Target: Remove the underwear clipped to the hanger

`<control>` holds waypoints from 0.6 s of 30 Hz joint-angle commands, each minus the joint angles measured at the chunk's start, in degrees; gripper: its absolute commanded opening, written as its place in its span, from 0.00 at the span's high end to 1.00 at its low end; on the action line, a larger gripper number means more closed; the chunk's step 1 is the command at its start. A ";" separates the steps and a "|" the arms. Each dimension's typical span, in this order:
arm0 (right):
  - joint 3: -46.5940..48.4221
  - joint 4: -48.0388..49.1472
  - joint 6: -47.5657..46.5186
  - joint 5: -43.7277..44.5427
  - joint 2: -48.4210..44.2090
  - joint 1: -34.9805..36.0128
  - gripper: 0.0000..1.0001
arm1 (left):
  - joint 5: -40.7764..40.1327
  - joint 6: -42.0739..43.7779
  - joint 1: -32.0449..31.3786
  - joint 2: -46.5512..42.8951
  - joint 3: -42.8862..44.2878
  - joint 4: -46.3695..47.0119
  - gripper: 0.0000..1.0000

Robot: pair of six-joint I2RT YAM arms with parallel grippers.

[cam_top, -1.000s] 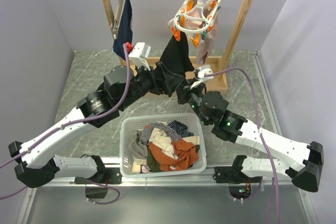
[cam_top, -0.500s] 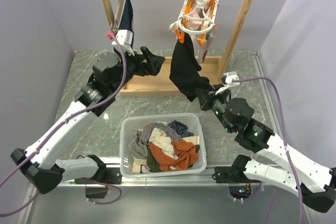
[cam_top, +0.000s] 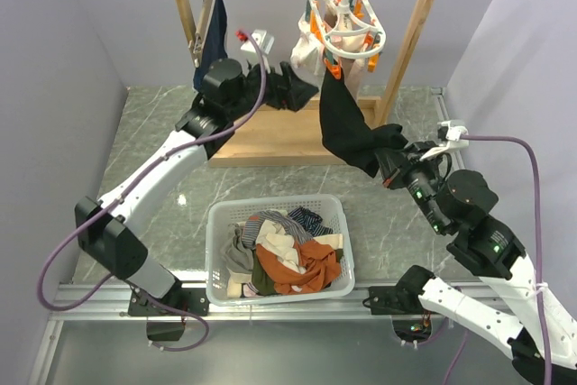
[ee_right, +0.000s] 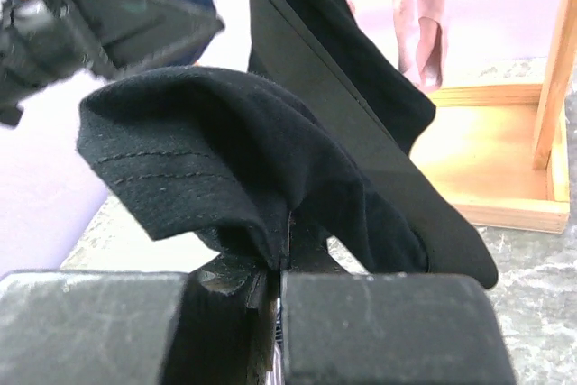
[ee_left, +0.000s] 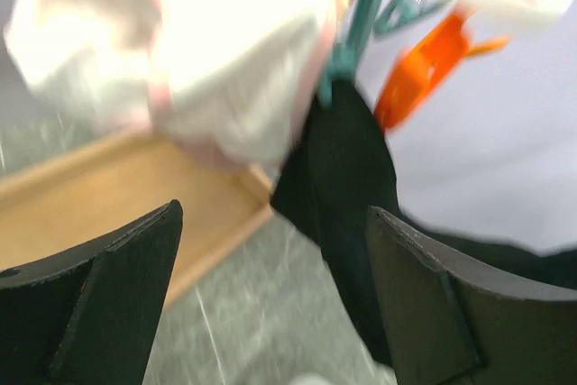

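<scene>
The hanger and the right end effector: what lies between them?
The black underwear spans it, clipped by an orange peg on the hanger at the top and pinched in the right end effector below; the top external view shows this.

Your left wrist view is smeared: the whitish underwear [ee_left: 207,51] and the orange peg [ee_left: 428,65] show no sharp edges. In your right wrist view, the black underwear [ee_right: 261,160] buries the right gripper [ee_right: 281,270] at its fingertips.

no readable text, labels, brands, numbers or signs anywhere in any of the three views.
</scene>
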 commanded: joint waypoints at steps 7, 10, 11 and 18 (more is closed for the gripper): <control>5.20 -6.35 0.32 2.95 -1.61 -0.44 1.00 | -4.13 5.71 0.27 9.01 15.27 1.68 0.14; 6.34 -7.49 0.14 4.35 -2.32 -0.53 1.00 | -4.48 7.90 0.27 11.82 19.48 -0.85 0.24; 6.70 -8.02 0.14 4.88 -2.75 -0.53 1.00 | -4.83 8.43 0.27 12.96 20.10 -1.39 0.27; 6.97 -9.61 0.67 7.61 -4.16 -0.62 1.00 | -5.35 10.72 0.27 14.21 21.87 -2.10 0.72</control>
